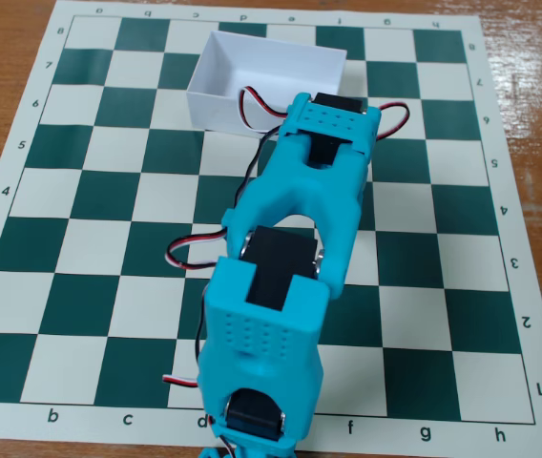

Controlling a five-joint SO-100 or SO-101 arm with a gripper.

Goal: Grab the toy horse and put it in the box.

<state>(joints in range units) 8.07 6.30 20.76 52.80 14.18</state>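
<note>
One view only: the turquoise plastic arm (290, 277) stretches toward the white open-topped cardboard box (216, 84), hiding its claw, so I cannot tell its state. No toy horse shows; progress is unclear.

A turquoise arm (285, 277) (red, black and white wires) crosses a green-and-cream chessboard (80, 229) beside the white box (223, 86).
</note>
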